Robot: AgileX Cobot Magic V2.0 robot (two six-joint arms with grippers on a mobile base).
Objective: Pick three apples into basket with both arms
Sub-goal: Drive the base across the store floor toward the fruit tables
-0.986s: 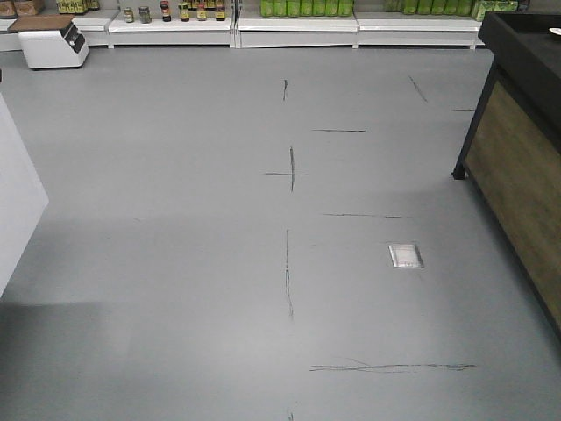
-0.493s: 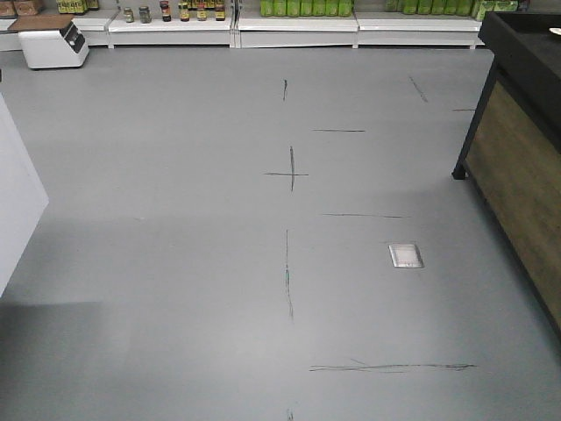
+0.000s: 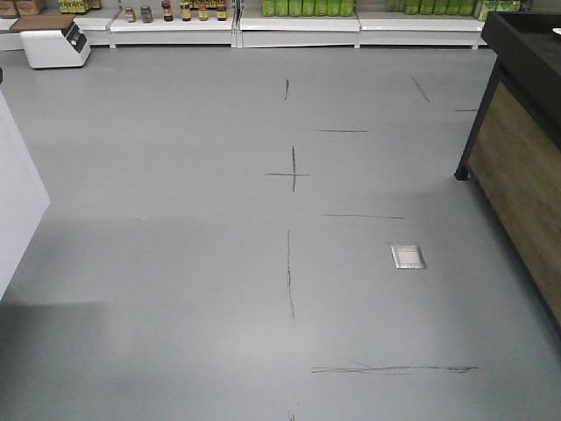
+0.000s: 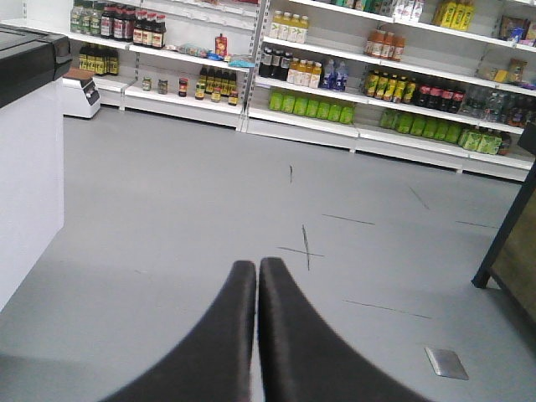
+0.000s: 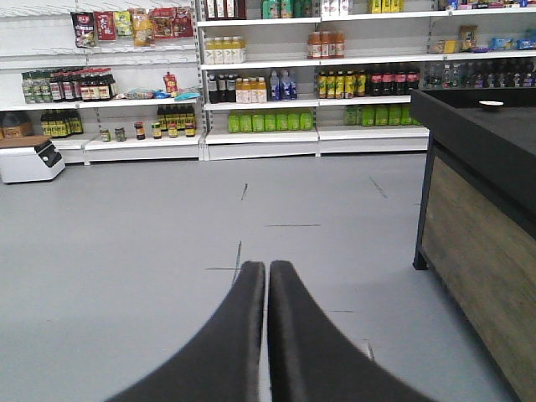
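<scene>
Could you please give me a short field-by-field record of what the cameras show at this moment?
setting: shop aisle with a grey floor crossed by dark line marks
shelves: along the far wall, stocked with bottles and jars
counter: black top, wood side, at the right edge
metal plate: set in the floor near the counter
white machine: far left, by the shelves
left gripper: shut, holding nothing
right gripper: shut, holding nothing
apples: none in any view
basket: not in any view
</scene>
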